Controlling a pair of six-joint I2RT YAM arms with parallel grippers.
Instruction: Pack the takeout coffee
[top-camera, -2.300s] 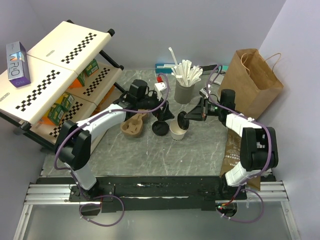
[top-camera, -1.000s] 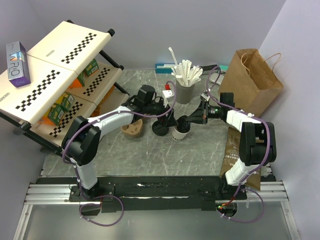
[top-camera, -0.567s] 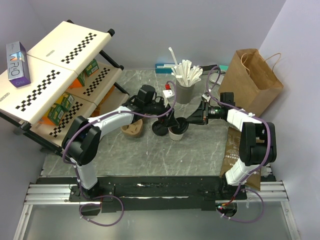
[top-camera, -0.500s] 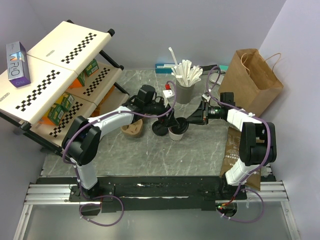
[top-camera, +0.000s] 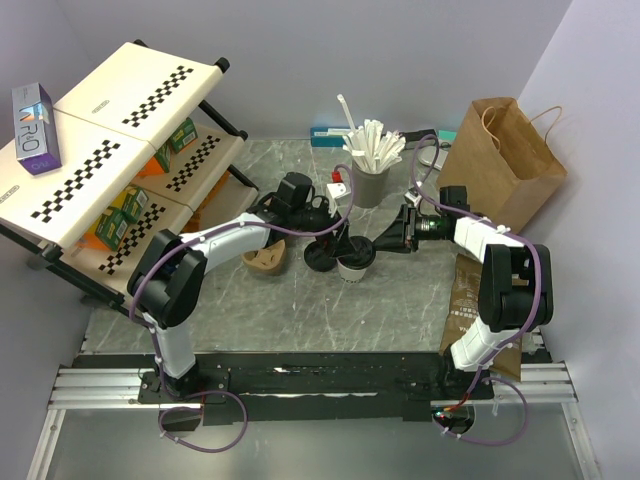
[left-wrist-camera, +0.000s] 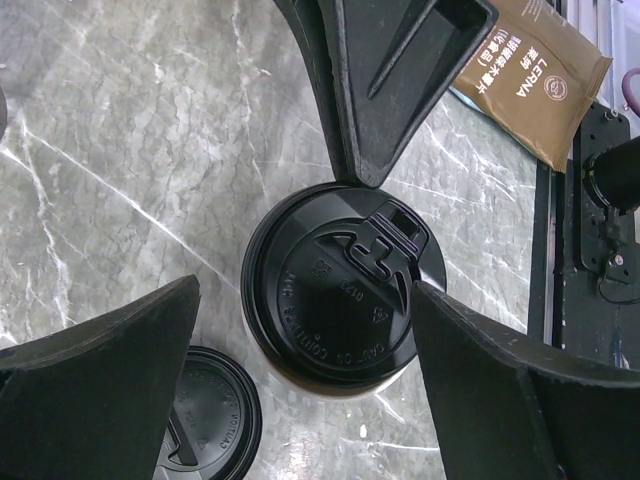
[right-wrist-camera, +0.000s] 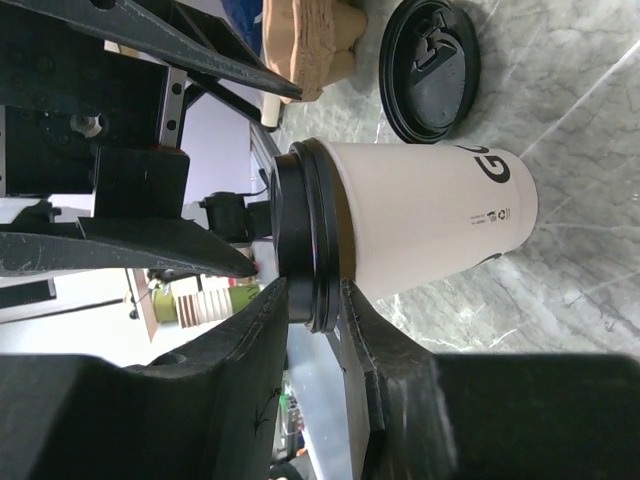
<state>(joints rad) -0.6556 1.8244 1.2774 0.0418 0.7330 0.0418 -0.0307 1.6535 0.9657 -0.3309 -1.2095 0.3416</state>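
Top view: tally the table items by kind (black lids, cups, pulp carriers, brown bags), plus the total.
Black lids: 2 (fitted lid, loose lid)
Cups: 2 (white paper cup, dark grey cup of sticks)
Pulp carriers: 1 (pulp carrier)
Brown bags: 2 (standing paper bag, flat pouch)
Total: 7

The black lid (left-wrist-camera: 345, 290), earlier held tilted in the right gripper (right-wrist-camera: 312, 318) beside the open white cup (right-wrist-camera: 430, 215), now sits flat on the cup's rim (tan interior covered). The left gripper (left-wrist-camera: 305, 300), earlier a little higher, now stands over the cup, fingers spread either side.
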